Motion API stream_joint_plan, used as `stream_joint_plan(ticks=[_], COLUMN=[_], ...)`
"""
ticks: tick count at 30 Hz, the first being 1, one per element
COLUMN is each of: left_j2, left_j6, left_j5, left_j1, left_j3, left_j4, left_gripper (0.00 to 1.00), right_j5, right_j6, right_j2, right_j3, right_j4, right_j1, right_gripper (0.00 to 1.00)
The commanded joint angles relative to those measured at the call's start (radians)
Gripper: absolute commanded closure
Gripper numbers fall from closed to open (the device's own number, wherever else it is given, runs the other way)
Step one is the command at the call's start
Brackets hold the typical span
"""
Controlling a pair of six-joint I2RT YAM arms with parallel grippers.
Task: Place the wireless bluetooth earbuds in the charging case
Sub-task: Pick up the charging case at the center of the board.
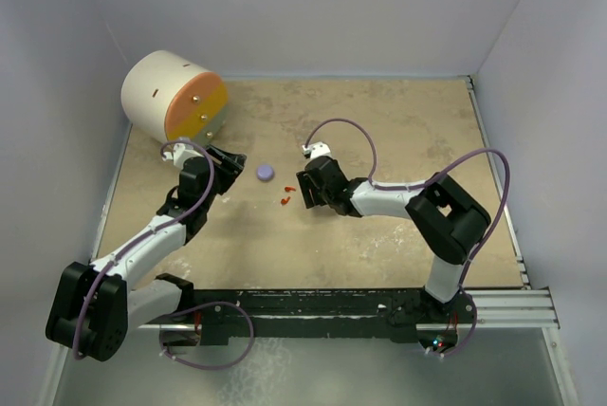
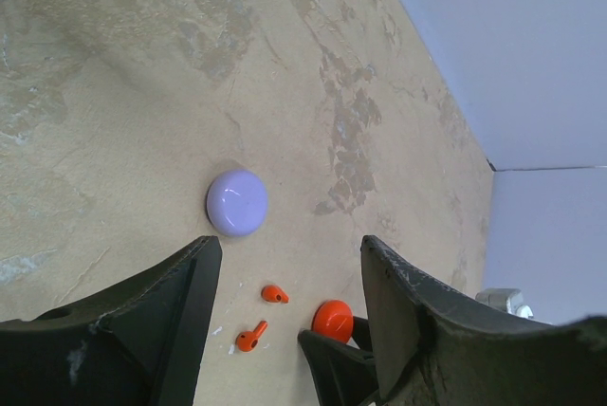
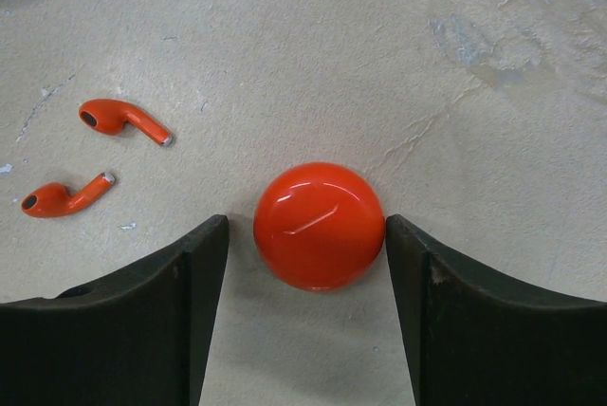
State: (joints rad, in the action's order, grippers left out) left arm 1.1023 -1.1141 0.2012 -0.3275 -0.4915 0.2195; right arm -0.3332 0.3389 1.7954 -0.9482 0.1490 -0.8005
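Straddling the red case, with the red earbuds loose on the table just beside it.
My right pincer hangs low, spread wide and empty, one finger nearly touching the case. The earbuds look light, hard and glossy, so they will likely skid. I'd pinch each across its bulb, not its thin stem. My left pincer, likewise spread and empty, hovers near the lavender case.

In the top view a drum lies on the table at upper left. Mid-frame, a case sits between the left gripper and right gripper. In the right wrist view a second case lies between the fingers at lower centre. At left, one earbud lies above another earbud.
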Motion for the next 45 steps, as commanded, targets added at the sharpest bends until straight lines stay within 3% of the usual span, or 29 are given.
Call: stream_joint_plan(ticks=[1,14,20,27,40,45], left_j2=[0.001,-0.006,-0.003,0.032,0.055,0.068], left_j6=[0.01,0.01,0.018,-0.009,-0.081,-0.073], left_j5=[-0.003,-0.004,-0.034,-0.141,-0.18,-0.171], left_j1=[0.005,0.006,0.005,0.006,-0.01,-0.025], left_j3=[-0.019,-0.019,-0.022,0.002,0.066,0.08], left_j4=[0.032,0.031,0.06,0.221,0.514,0.571], left_gripper=[0.41,0.41,0.41,0.44,0.46,0.48], right_j5=[0.028,0.043,0.004,0.009,0.256,0.325], right_j6=[-0.045,-0.045,-0.048,-0.108,-0.189,-0.21], right_j2=[0.029,0.038,0.041,-0.14,-0.227,-0.197], right_j3=[-0.002,-0.006,-0.013,0.021,0.067,0.051], right_j4=[-0.059,-0.066,-0.06,0.099,0.5,0.543], right_j1=[0.007,0.006,0.007,0.01,0.018,0.021], right_gripper=[0.32,0.49,0.67,0.86,0.92,0.92])
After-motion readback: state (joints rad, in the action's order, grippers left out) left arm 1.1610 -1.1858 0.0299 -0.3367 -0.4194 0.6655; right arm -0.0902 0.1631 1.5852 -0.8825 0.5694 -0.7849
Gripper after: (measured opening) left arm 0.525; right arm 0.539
